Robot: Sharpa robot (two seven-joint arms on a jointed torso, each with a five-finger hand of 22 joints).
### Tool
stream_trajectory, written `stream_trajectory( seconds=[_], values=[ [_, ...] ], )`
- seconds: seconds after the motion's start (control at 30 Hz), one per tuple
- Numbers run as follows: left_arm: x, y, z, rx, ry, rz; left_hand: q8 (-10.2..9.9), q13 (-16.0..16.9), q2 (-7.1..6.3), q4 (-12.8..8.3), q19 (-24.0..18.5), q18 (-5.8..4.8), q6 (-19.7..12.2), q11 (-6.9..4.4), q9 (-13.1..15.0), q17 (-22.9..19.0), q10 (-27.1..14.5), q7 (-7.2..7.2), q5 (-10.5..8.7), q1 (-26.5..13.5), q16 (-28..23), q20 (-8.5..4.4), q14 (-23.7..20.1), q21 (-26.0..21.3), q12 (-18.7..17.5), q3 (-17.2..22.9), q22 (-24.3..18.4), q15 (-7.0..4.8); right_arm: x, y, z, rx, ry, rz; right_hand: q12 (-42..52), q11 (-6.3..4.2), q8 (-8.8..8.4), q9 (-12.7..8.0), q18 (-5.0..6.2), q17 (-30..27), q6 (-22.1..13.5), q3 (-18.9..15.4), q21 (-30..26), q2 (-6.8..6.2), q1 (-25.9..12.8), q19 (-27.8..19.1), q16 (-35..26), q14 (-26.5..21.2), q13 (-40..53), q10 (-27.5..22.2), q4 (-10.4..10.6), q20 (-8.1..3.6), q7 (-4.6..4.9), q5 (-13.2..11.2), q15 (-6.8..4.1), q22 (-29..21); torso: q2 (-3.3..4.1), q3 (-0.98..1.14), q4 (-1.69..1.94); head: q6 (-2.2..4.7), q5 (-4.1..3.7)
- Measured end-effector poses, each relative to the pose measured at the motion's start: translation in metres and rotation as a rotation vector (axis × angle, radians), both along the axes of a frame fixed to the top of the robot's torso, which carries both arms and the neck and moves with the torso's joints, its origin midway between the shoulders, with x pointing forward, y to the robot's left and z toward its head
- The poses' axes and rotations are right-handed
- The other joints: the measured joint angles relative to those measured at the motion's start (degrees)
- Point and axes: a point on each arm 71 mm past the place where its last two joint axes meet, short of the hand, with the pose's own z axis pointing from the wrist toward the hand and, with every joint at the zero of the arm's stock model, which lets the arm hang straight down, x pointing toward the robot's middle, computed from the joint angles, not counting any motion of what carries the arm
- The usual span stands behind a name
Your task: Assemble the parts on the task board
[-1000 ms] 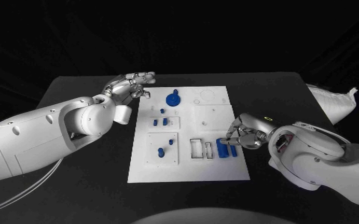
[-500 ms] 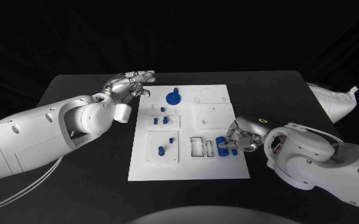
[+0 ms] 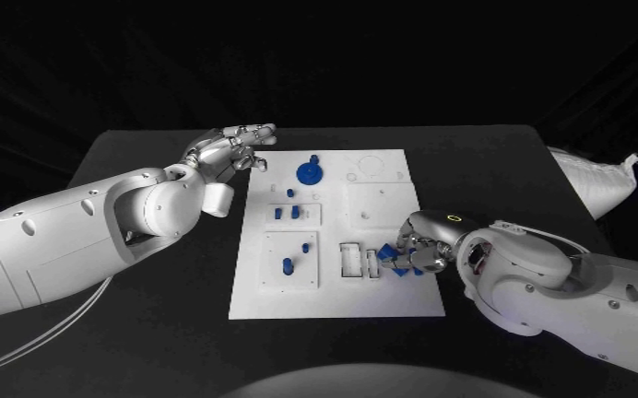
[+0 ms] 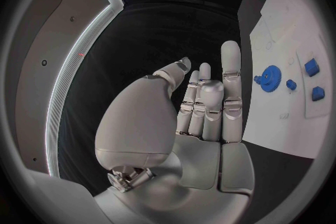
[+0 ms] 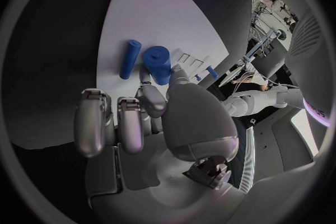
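Note:
The white task board (image 3: pixel 336 297) lies mid-table. My right hand (image 3: pixel 426 247) is at the board's near right part; its thumb and a finger are at the near end of a thick blue cylinder (image 5: pixel 157 63) that lies on the board (image 5: pixel 161 11). A thin blue peg (image 5: pixel 129 58) lies just beside it. In the head view the two show as blue pieces (image 3: pixel 394 260) against the fingers. My left hand (image 3: pixel 234 150) hovers off the board's far left corner, fingers apart and holding nothing. A blue gear (image 3: pixel 309 175) stands at the far end.
Small blue parts (image 3: pixel 285 215) sit in the board's left middle plate, two more (image 3: pixel 295 260) in the near left plate. Two rectangular slots (image 3: pixel 359 262) lie left of my right hand. The left wrist view shows the gear (image 4: pixel 267 75). A white bag (image 3: pixel 593 182) lies at the table's right edge.
My right hand has slid left and lower onto the blue cylinder and peg, covering part of them. The left hand has stayed put.

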Motion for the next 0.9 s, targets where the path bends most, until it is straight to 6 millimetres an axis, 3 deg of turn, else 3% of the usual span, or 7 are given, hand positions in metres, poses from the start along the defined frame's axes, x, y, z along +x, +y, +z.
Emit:
stream_trajectory(
  seconds=[0.23, 0.57, 0.9],
  values=[
    [0.0, 0.0, 0.0, 0.0, 0.0, -0.001, 0.0, 0.0, 0.0, 0.0, 0.0, 0.0, 0.0, 0.0, 0.0, 0.0, 0.0, 0.0, 0.0, 0.0, 0.0, 0.0, 0.0, 0.0, 0.0, 0.0, 0.0, 0.0, 0.001, 0.001, -0.002, 0.008, -0.006, -0.007, 0.3, -0.01, 1.09, 0.5, 0.0, 0.0, 0.2, 0.3, 0.2, 1.35, 1.3, 0.0, 0.0, 0.0, 0.0, 0.0, -0.3, 0.0, 0.17, 1.6, 0.01, 0.3, -0.06, 0.0, 0.03, -0.14, 0.1],
    [0.0, 0.0, 0.0, -0.001, 0.001, -0.002, 0.0, 0.0, 0.0, 0.0, 0.0, 0.0, 0.0, 0.0, 0.0, 0.0, 0.0, 0.0, 0.0, 0.0, 0.0, 0.0, 0.0, 0.0, 0.0, 0.0, 0.0, 0.0, -0.004, 0.001, -0.002, 0.039, -0.018, -0.03, 0.7, -0.13, 2.43, 1.3, 0.0, 0.0, 1.1, 0.6, 0.7, 2.78, 2.8, 0.2, 0.2, 0.0, 1.2, -0.1, -0.6, -0.21, -0.69, 5.2, 0.03, 1.1, -0.12, -0.03, 0.03, -0.13, 0.08],
    [-0.001, 0.0, -0.001, -0.001, 0.003, -0.004, 0.0, 0.0, 0.0, 0.0, 0.0, 0.01, -0.2, 0.0, 0.0, -0.1, 0.0, -0.2, 0.0, 0.0, 0.0, 0.0, 0.0, 0.0, 0.2, 0.0, 0.0, 0.0, -0.008, 0.005, 0.02, 0.143, -0.068, -0.062, 0.7, -0.21, 3.41, 2.6, 0.0, 0.0, 1.2, 0.5, 0.9, 3.08, 3.1, 0.2, 0.4, 0.0, 1.3, -0.2, -0.6, -0.21, -0.84, 8.1, -0.41, 1.6, -0.18, -0.07, 0.1, -0.02, -0.15]
  ],
)
